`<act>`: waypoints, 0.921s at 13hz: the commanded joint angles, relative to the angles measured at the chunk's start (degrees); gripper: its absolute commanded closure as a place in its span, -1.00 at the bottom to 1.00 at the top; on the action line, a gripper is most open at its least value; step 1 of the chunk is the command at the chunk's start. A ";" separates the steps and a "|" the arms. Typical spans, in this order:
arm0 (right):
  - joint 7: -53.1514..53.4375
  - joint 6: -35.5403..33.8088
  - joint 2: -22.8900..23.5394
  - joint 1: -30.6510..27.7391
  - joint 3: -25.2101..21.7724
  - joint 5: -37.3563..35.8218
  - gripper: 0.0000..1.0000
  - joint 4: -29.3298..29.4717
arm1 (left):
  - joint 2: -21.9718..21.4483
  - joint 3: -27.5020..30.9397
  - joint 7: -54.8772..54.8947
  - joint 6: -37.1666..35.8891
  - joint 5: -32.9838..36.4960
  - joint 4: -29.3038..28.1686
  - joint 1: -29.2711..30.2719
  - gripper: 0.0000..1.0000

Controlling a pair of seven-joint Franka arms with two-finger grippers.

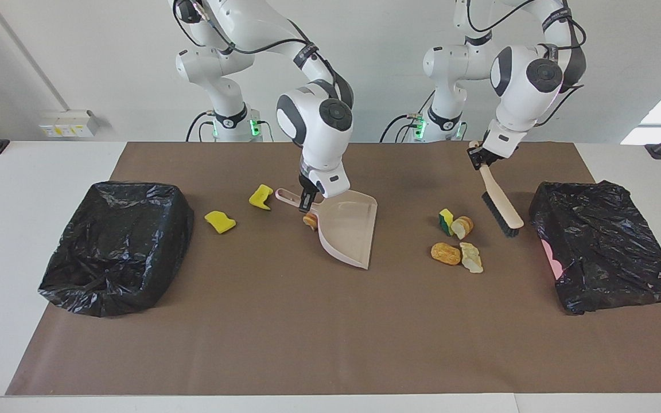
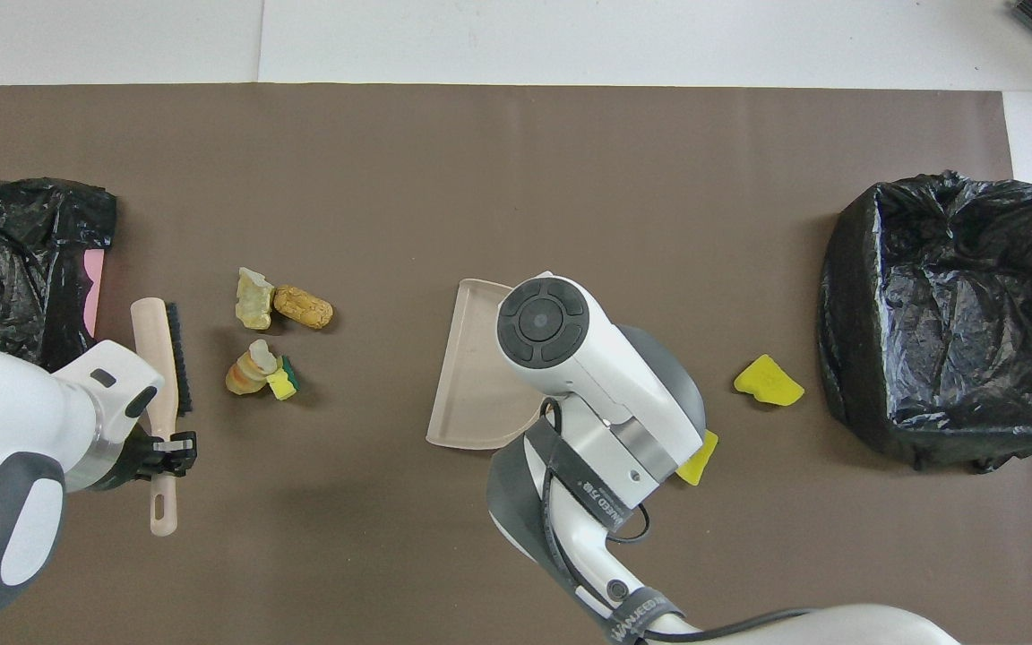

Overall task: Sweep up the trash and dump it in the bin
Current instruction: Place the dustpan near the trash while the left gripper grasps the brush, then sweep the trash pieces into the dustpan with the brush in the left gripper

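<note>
My left claw (image 2: 167,445) grips the brush (image 2: 160,376) by its handle, bristles just beside four scraps (image 2: 270,336); the dustpan (image 2: 471,367) lies partly under my right arm.

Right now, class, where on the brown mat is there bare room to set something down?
Free: the brown mat edge strip farthest from the robots, between both black-bagged bins. Crowded: the four scraps beside the beige brush, and around the beige dustpan.
</note>
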 commanded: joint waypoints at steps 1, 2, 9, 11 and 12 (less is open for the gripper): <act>-3.74 0.61 -0.12 -0.34 0.16 -1.44 1.00 -0.43 | 3.88 -0.39 -1.12 3.91 1.09 -0.08 -0.78 1.00; -4.44 0.69 -0.04 -0.25 0.16 -2.83 1.00 -0.43 | 4.50 -0.39 -1.12 5.76 1.09 -0.08 -0.96 1.00; -8.67 4.91 1.28 -0.16 0.25 -5.57 1.00 -0.52 | 7.84 -0.65 -5.60 12.01 0.66 -1.84 -8.85 1.00; -8.58 5.70 1.72 -0.16 0.25 -5.57 1.00 -0.52 | 7.84 -0.74 -5.25 12.19 -1.09 -2.11 -11.59 1.00; -8.32 6.23 1.98 0.28 0.25 -5.48 1.00 -0.52 | 7.75 -0.65 -5.33 12.28 -4.93 -2.02 -14.38 1.00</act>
